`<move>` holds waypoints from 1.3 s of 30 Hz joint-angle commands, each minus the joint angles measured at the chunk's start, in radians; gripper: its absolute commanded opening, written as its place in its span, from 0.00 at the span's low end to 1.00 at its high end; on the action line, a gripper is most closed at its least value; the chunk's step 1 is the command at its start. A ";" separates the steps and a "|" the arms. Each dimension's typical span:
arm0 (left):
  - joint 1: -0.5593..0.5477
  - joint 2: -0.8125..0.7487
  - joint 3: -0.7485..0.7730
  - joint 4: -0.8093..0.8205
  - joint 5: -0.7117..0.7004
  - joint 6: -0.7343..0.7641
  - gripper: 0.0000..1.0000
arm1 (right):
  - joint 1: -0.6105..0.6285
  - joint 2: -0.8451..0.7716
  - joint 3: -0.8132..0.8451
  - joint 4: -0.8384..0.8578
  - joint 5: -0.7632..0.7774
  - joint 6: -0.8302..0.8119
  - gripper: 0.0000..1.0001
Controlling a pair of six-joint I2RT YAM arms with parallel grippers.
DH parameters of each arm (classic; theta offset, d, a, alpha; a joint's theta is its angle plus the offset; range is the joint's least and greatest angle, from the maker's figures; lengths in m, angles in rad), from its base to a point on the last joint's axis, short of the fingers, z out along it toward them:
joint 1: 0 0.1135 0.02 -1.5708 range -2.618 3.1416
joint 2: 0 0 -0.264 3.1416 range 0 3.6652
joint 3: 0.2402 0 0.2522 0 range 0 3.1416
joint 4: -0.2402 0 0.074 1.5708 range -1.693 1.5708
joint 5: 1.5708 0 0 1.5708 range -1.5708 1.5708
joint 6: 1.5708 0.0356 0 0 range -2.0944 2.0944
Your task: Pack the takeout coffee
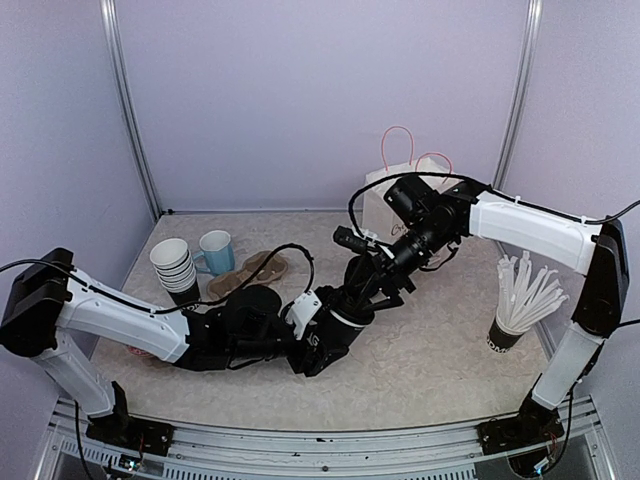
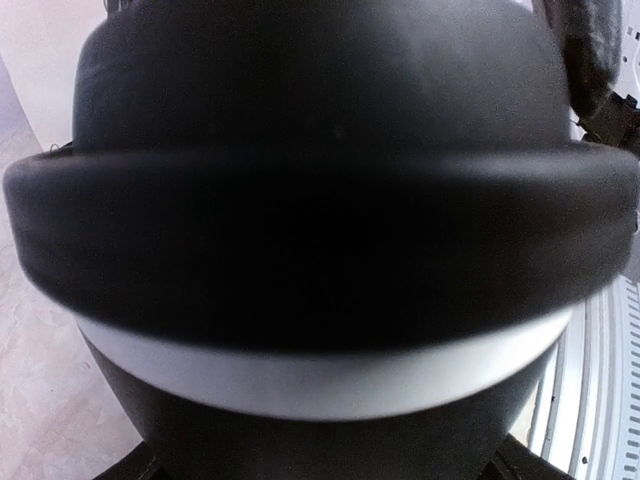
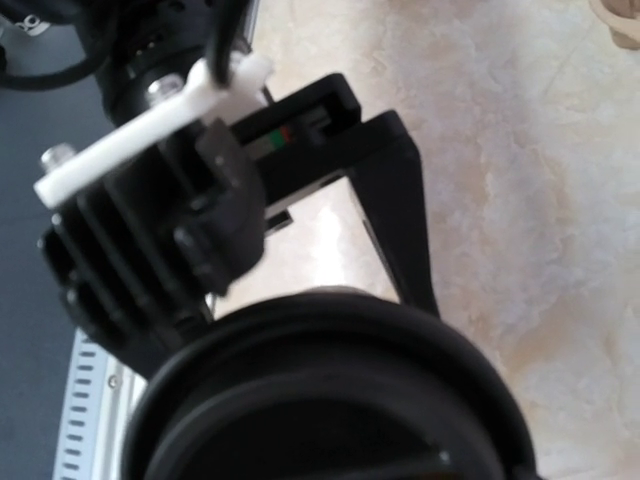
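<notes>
Back left on the marbled table [image 1: 440, 370]: a nested stack of lidless cups [image 1: 172, 262] with a light blue mug [image 1: 217, 250] just beside it. Next to that are flat brown pieces [image 1: 250, 272], maybe cardboard. Further back sits a white paper bag [image 1: 378, 200] with pink handles. Far right, a dark cup of white straws [image 1: 508, 330].

Top camera looks down from behind; both wrist cameras crowd one lidded cup [image 2: 320, 250].
</notes>
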 commanded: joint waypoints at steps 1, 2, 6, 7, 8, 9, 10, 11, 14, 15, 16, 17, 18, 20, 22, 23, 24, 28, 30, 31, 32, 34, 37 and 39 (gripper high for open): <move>0.021 0.006 0.036 0.063 -0.040 -0.038 0.76 | 0.022 -0.011 -0.011 0.004 0.060 0.034 0.73; 0.021 0.006 0.034 0.061 -0.056 -0.040 0.77 | 0.022 -0.009 -0.009 0.006 0.064 0.035 0.72; 0.021 0.009 0.025 0.041 -0.152 -0.063 0.87 | 0.023 -0.004 0.003 0.014 0.073 0.048 0.69; 0.021 0.010 0.023 0.033 -0.179 -0.068 0.90 | 0.023 -0.001 0.008 0.015 0.090 0.049 0.68; 0.019 0.010 0.021 0.021 -0.203 -0.072 0.92 | 0.023 0.003 0.012 0.017 0.110 0.052 0.67; 0.017 0.010 0.013 0.016 -0.225 -0.073 0.94 | 0.022 0.010 0.021 0.019 0.129 0.054 0.67; 0.013 0.005 0.003 0.014 -0.240 -0.072 0.98 | 0.022 0.021 0.032 0.020 0.143 0.054 0.66; 0.010 0.000 -0.009 0.014 -0.255 -0.072 0.99 | 0.023 0.033 0.054 0.019 0.155 0.056 0.66; -0.003 -0.024 -0.040 -0.018 -0.306 -0.084 0.99 | 0.023 0.083 0.135 0.011 0.220 0.069 0.64; -0.010 -0.033 -0.049 -0.041 -0.333 -0.096 0.99 | 0.023 0.105 0.165 0.007 0.246 0.075 0.64; -0.017 -0.041 -0.061 -0.063 -0.351 -0.111 0.99 | 0.023 0.126 0.201 0.003 0.273 0.080 0.64; -0.023 -0.059 -0.075 -0.082 -0.371 -0.126 0.99 | 0.022 0.149 0.234 -0.001 0.302 0.085 0.64; -0.029 -0.069 -0.089 -0.103 -0.390 -0.146 0.99 | 0.022 0.171 0.266 -0.002 0.335 0.091 0.63; -0.042 -0.092 -0.120 -0.134 -0.428 -0.186 0.99 | 0.023 0.217 0.326 -0.005 0.391 0.102 0.63; -0.062 -0.122 -0.142 -0.162 -0.503 -0.249 0.99 | 0.021 0.259 0.383 -0.005 0.434 0.110 0.63; -0.070 -0.130 -0.149 -0.167 -0.519 -0.267 0.99 | 0.021 0.281 0.410 -0.005 0.453 0.113 0.63; -0.077 -0.142 -0.152 -0.176 -0.537 -0.287 0.99 | 0.019 0.304 0.442 -0.006 0.468 0.117 0.63; -0.118 -0.161 -0.138 -0.228 -0.613 -0.337 0.99 | 0.015 0.405 0.588 -0.031 0.514 0.133 0.63; -0.122 -0.146 -0.099 -0.329 -0.679 -0.398 0.99 | 0.012 0.439 0.627 -0.024 0.539 0.140 0.64; -0.129 -0.131 -0.089 -0.362 -0.711 -0.422 0.99 | 0.012 0.453 0.642 -0.021 0.553 0.144 0.64; -0.137 -0.126 -0.085 -0.378 -0.748 -0.444 0.99 | 0.011 0.467 0.655 -0.019 0.560 0.146 0.64; -0.155 -0.127 -0.090 -0.381 -0.781 -0.477 0.99 | 0.008 0.496 0.675 -0.015 0.571 0.152 0.65; -0.164 -0.147 -0.095 -0.386 -0.778 -0.512 0.99 | 0.005 0.528 0.696 -0.014 0.593 0.162 0.66; -0.164 -0.164 -0.101 -0.387 -0.766 -0.524 0.99 | 0.004 0.543 0.706 -0.012 0.604 0.163 0.67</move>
